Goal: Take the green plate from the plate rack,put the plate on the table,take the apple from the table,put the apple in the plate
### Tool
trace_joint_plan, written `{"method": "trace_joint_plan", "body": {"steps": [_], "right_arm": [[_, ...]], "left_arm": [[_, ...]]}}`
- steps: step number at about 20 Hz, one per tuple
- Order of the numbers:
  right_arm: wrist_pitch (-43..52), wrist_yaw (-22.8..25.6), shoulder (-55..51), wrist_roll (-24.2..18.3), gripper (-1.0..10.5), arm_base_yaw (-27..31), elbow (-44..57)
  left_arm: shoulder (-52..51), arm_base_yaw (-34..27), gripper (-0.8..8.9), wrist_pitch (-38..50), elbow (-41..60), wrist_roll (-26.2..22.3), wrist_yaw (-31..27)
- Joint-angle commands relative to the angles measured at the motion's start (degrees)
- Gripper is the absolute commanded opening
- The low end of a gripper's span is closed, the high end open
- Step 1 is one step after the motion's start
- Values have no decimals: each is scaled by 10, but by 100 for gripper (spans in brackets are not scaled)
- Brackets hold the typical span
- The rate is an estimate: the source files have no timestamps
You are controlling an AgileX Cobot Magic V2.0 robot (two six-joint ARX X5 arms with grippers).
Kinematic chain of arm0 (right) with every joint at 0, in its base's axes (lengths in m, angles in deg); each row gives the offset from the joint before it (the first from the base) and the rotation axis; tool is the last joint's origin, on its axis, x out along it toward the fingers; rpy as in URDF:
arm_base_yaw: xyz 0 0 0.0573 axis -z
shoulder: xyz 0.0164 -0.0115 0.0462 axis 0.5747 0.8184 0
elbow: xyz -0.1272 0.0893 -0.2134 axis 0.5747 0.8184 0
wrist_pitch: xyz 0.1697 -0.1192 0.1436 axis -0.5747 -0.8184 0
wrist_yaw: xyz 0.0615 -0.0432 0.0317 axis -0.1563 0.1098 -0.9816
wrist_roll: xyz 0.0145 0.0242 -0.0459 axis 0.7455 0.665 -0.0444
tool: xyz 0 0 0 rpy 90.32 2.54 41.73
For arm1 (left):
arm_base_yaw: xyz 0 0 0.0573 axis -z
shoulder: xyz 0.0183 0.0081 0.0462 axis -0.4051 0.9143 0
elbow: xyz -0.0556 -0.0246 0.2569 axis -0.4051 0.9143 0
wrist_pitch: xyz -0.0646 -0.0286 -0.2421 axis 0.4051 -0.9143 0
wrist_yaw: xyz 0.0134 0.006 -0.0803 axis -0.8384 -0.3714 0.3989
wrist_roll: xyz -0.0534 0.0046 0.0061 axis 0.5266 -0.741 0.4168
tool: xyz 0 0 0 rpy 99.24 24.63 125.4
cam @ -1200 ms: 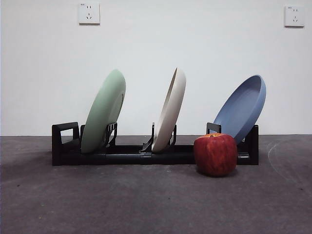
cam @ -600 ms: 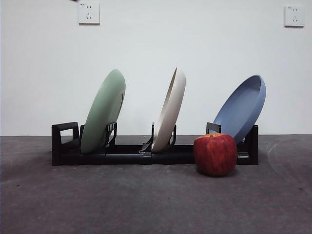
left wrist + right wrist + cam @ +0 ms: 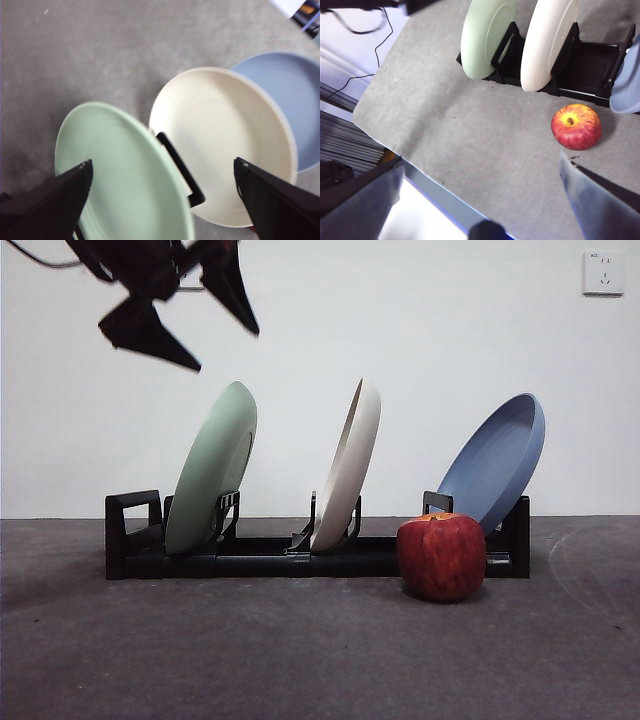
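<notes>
— While we hang above the plate rack [image 3: 300, 562] with nothing lifted yet, which step are we on?

— The first one. The table [image 3: 300, 660] carries the rack, and the green plate [image 3: 212, 468] leans in the rack's end slot by the looped handle. The cream plate [image 3: 347, 466] stands in the middle slot and the blue plate [image 3: 495, 460] at the far end.

— And our left gripper [image 3: 200, 335]?

— High above the green plate's rim, jaws spread wide and empty. In its wrist view the rim sits between them, well below.

— The right gripper [image 3: 480, 200]?

— It waits off the rack's front side, parted and holding nothing.

— The apple [image 3: 442, 556]?

— On the table just in front of the rack's blue-plate end.

— Next move?

— We judge it calls for lowering the left jaws astride the green rim, clear of the cream plate, then closing.
</notes>
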Motion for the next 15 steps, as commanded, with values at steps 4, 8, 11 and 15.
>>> {"method": "trace_joint_plan", "body": {"steps": [4, 8, 11, 15], "right_arm": [[3, 6, 1, 4, 534, -1, -3], [2, 6, 1, 4, 533, -1, -3], [2, 6, 1, 4, 532, -1, -3], [2, 6, 1, 4, 532, -1, -3]], "left_arm": [[42, 2, 471, 4, 0, 3, -2], [60, 1, 436, -1, 0, 3, -2], [59, 4, 179, 4, 0, 3, -2], [59, 5, 32, 3, 0, 3, 0]]}}
